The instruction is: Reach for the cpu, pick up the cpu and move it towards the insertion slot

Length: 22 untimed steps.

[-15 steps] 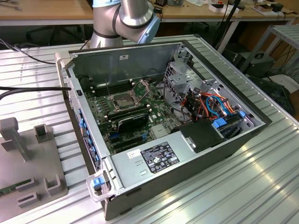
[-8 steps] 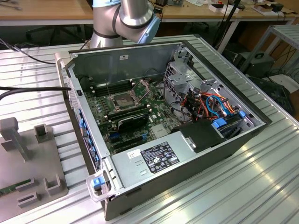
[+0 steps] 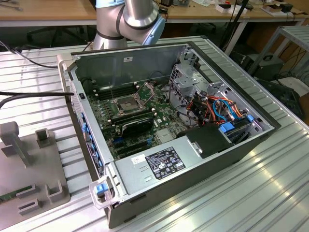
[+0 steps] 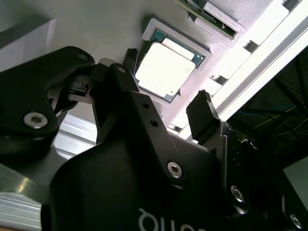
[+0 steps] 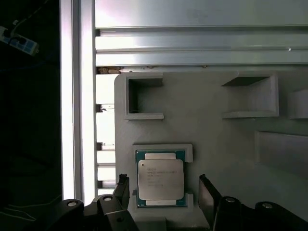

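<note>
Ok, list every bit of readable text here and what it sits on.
On the cpu lid: faint print lines, too small to read.
Black label, exterior view: print too small to read.
On the claw body: pale lettering, cut off, unreadable.
Nothing can be quoted.

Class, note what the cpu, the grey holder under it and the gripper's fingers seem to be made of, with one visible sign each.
The cpu: metal lid, pale satin sheen, on a green board edge. The holder: probably matte grey plastic, moulded walls, no shine. The fingers: black, dull; plastic or coated metal, unclear.
</note>
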Tool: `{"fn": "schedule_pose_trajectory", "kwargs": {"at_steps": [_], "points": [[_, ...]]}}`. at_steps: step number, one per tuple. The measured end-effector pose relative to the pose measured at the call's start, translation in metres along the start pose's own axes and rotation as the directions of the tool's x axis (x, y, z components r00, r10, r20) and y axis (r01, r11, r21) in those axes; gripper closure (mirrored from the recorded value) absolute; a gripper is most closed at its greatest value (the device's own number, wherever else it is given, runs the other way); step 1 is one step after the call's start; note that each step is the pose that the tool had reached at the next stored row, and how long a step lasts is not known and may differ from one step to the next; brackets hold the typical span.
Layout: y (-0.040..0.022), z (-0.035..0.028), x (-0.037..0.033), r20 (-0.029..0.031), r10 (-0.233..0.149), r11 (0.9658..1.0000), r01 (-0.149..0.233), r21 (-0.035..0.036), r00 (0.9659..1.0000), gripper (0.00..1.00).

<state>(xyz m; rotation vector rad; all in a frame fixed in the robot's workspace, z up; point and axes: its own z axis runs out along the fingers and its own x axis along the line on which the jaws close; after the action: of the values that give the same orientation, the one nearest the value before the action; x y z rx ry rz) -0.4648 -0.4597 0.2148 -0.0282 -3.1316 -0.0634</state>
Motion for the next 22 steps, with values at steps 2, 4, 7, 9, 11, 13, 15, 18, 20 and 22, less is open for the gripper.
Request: {"fn": "schedule_pose_trajectory", "kwargs": {"at_steps": [2, 4, 7, 9, 11, 13, 15, 18, 20, 22], "points": [[-0.0002, 0.0053, -0.0004, -0.0033, -0.002, 1.0, 0.002, 0.0006, 1.0, 0.31], [-0.0004, 0.0079, -0.0009, -0.0041, -0.006, 1.0, 0.006, 0.0039, 1.0, 0.31], [-0.0004, 0.0114, -0.001, -0.0052, -0.012, 0.9999, 0.012, 0.0044, 0.9999, 0.31], [0.0001, 0.0151, -0.0021, -0.0063, -0.012, 0.9999, 0.012, 0.0067, 0.9999, 0.31], [0.0039, 0.0175, -0.002, -0.0096, -0.012, 0.9997, 0.012, 0.0202, 0.9999, 0.31], [0.0048, 0.0181, -0.0021, -0.0099, -0.011, 0.9997, 0.011, 0.0227, 0.9999, 0.31], [0.0048, 0.0202, -0.002, -0.0102, -0.01, 0.9996, 0.011, 0.0278, 0.9999, 0.31], [0.0049, 0.0218, -0.002, -0.0103, -0.01, 0.9995, 0.01, 0.0308, 0.9999, 0.31], [0.0054, 0.0225, -0.002, -0.0104, -0.01, 0.9995, 0.01, 0.0308, 0.9999, 0.31], [0.0057, 0.023, -0.0021, -0.0103, -0.01, 0.9995, 0.011, 0.0308, 0.9999, 0.31]]}}
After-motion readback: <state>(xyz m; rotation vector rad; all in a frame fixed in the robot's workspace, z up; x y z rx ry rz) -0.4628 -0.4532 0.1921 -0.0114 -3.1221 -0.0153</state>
